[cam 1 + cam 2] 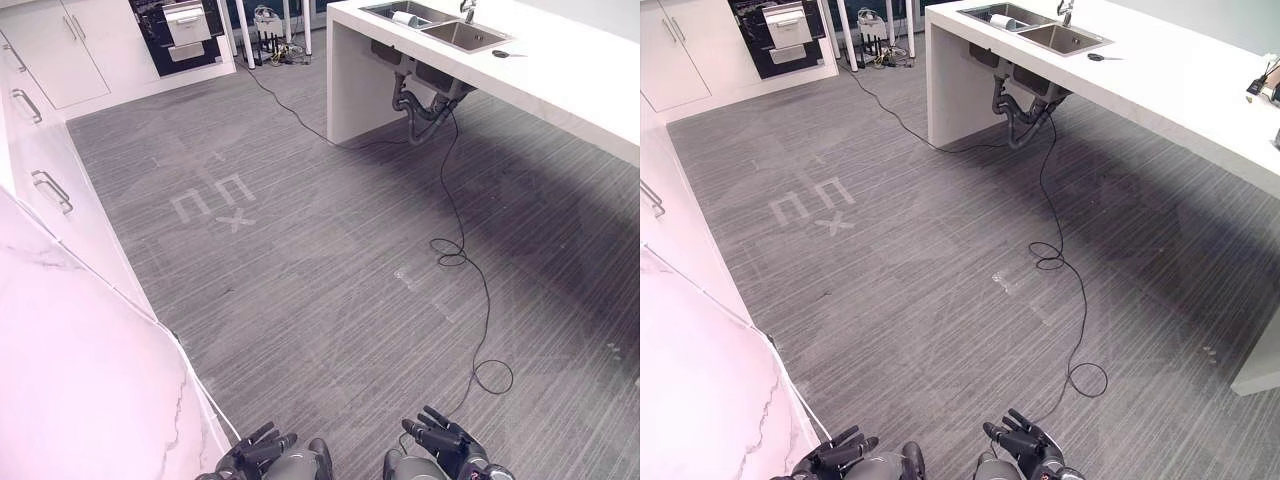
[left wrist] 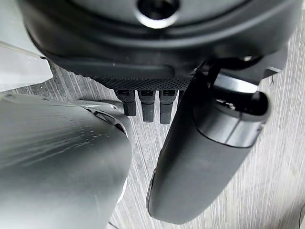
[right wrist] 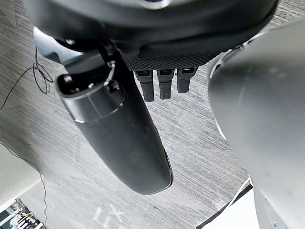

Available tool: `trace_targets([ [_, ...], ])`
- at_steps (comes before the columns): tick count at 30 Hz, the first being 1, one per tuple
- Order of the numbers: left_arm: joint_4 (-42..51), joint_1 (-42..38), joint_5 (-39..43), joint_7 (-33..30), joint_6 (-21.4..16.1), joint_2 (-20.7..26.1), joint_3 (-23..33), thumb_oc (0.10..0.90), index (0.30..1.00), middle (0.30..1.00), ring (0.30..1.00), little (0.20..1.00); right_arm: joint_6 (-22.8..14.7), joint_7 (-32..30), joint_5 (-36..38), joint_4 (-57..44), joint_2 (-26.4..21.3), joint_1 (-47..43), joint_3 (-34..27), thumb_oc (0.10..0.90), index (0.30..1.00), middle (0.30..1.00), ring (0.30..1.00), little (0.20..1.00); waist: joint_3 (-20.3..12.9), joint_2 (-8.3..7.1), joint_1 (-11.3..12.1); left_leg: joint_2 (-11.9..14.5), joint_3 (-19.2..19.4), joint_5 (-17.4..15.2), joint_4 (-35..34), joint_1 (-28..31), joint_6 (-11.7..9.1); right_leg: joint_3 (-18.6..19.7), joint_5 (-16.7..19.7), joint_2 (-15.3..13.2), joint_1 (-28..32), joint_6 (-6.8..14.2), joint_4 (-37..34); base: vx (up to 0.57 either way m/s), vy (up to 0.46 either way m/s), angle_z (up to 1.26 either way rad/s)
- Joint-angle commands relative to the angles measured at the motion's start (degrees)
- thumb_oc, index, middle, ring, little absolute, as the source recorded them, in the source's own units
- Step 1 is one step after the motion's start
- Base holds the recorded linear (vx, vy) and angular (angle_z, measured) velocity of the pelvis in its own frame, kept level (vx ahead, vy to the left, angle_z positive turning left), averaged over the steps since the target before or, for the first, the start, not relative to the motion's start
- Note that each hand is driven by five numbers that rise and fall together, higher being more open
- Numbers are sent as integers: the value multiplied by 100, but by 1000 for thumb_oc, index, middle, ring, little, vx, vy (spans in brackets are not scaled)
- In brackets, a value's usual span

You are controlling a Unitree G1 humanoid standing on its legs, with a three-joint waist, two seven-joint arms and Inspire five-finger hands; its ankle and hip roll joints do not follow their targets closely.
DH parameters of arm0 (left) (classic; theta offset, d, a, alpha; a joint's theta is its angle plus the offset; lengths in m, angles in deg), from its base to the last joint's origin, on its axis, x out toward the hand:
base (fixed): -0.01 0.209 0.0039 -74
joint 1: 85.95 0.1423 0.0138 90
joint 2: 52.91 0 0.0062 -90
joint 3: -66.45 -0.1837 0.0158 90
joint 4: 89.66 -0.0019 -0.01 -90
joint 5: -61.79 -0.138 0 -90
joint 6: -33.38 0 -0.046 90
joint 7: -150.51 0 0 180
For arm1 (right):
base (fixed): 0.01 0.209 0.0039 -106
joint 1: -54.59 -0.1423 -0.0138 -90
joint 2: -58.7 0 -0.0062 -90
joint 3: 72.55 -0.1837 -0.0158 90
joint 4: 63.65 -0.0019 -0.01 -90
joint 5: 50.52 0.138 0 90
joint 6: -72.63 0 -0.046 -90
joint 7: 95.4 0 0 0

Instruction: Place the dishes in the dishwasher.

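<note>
Both of my hands hang low over the grey floor and hold nothing. My left hand (image 1: 262, 450) is beside the marble counter, its fingers (image 2: 147, 102) straight and its thumb relaxed. My right hand (image 1: 445, 440) hangs a little to the right, fingers (image 3: 164, 83) straight as well. Far across the room a dark closed oven (image 1: 185, 30) with white cloths hanging on its front stands among the white cabinets. A steel double sink (image 1: 440, 25) is set into the white island, and a white roll (image 1: 404, 18) lies in its far basin.
A pale marble counter (image 1: 80, 370) runs along my left, with white drawers and metal handles (image 1: 50, 190) beyond it. The white island (image 1: 560, 70) spans the right side, with a small dark object (image 1: 500, 53) on it. Tape marks (image 1: 215, 200) lie on the floor.
</note>
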Motion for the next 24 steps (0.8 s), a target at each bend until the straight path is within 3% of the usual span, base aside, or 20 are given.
trace_targets([
  [1,157,-90,-216,1068,139,-358,-309,800,900,900,900,900,-139,227,-78,74,-301,-260,-44,800,900,900,900,900,-272,175,26,36,-564,-864,-116,459,-335,-205,-504,-41,-233,216,324,18,-33,0],
  [4,163,-100,-27,983,259,-392,-347,800,900,900,900,900,-126,251,-218,110,-297,-240,-36,800,900,900,900,900,-308,223,-21,93,-513,-843,-116,450,-370,-209,-542,-39,-225,198,324,33,-33,-4],
  [9,-31,-151,-373,718,354,-398,-416,800,900,900,900,900,-85,-4,-342,119,-267,-206,23,800,900,900,900,900,-331,251,-96,125,-515,-827,-116,435,-393,-150,-596,4,-213,161,324,16,-13,-1],
  [13,-187,-216,-179,635,541,-447,-391,800,900,900,900,900,135,-196,-416,254,-257,-192,3,800,900,900,900,900,-356,269,-144,146,-535,-818,-116,438,-405,-109,-627,36,-197,130,324,17,-12,1],
  [18,-247,-295,-418,54,377,-445,-406,800,900,900,900,900,169,-246,-581,391,-267,-203,72,800,900,900,900,900,-347,283,-178,132,-654,-781,-116,397,-405,28,-663,135,-201,73,324,11,-31,4],
  [22,-277,-303,-466,3,275,-489,-362,800,900,900,900,900,119,-238,-568,409,-243,-212,99,800,900,900,900,900,-357,282,-163,140,-677,-774,-116,394,-417,17,-680,151,-185,55,324,24,-56,6],
  [24,-239,-288,16,25,389,-530,-345,800,900,900,900,900,112,-264,-637,357,-236,-228,145,800,900,900,900,900,-340,288,-167,160,-695,-751,-116,385,-431,18,-695,168,-183,30,324,18,-102,11],
])
